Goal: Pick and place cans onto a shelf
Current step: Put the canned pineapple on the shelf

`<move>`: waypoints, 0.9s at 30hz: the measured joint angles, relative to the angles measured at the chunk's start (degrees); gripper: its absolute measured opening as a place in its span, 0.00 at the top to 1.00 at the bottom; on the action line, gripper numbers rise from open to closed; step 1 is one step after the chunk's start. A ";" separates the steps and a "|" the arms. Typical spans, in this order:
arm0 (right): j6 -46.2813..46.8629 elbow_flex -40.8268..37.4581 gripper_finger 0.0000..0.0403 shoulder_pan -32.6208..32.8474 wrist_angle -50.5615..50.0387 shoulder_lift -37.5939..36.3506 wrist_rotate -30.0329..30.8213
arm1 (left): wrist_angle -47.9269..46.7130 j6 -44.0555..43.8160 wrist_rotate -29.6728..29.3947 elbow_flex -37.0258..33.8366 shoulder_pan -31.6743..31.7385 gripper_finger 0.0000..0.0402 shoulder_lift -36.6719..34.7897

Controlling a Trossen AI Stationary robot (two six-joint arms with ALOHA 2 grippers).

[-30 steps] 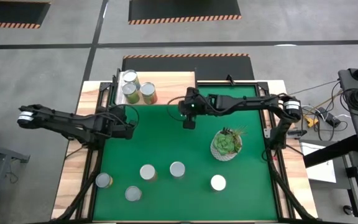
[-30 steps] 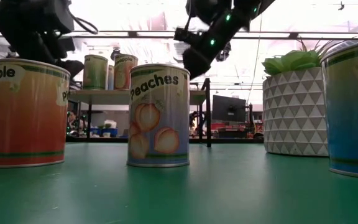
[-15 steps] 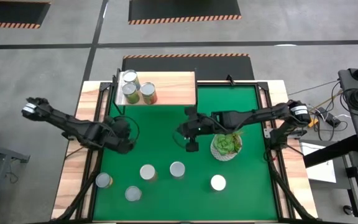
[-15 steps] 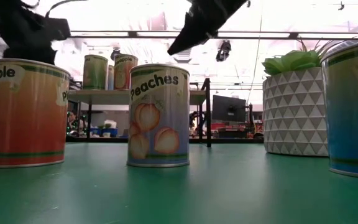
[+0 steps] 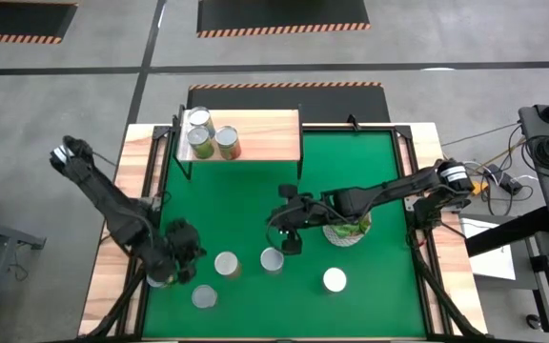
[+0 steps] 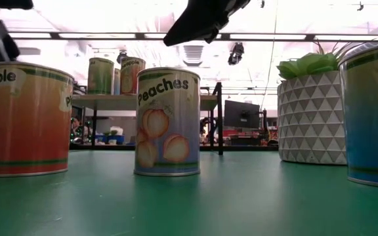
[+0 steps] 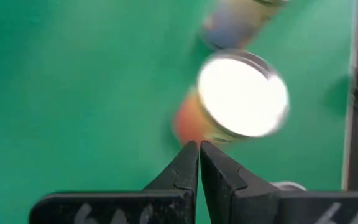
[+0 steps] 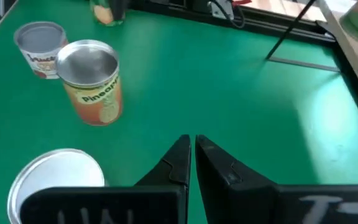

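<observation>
Green mat (image 5: 255, 191) is covering the counter (image 5: 112, 257); shelf (image 5: 255, 129) is standing at its far left corner, carrying three cans (image 5: 205, 136). Five more cans are sitting on the mat near the front: one at the left edge (image 5: 159, 277), one (image 5: 205, 297), one (image 5: 226, 264), one (image 5: 272, 259), one (image 5: 335, 279). Plant pot (image 5: 349, 226) is sitting right of centre. Left gripper (image 5: 181, 257) is hovering between the left-edge can and the next, jaws together, holding nothing. Right gripper (image 5: 290, 238) is hanging just beside the middle can, jaws together, empty. Low view is showing a Peaches can (image 6: 168, 122) upright on the mat.
</observation>
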 joint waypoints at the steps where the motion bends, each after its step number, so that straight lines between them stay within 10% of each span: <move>1: 0.00 0.00 0.97 0.34 0.63 0.40 0.06 | 1.62 0.28 -0.01 -0.02 -1.06 1.00 1.35; 15: -0.48 -0.02 0.97 2.22 1.61 0.78 0.02 | 11.24 10.92 -1.18 3.61 -2.59 1.00 19.01; 27: 0.34 -0.02 0.97 2.62 1.91 0.89 -0.88 | 11.30 15.80 -15.53 9.69 0.52 1.00 26.06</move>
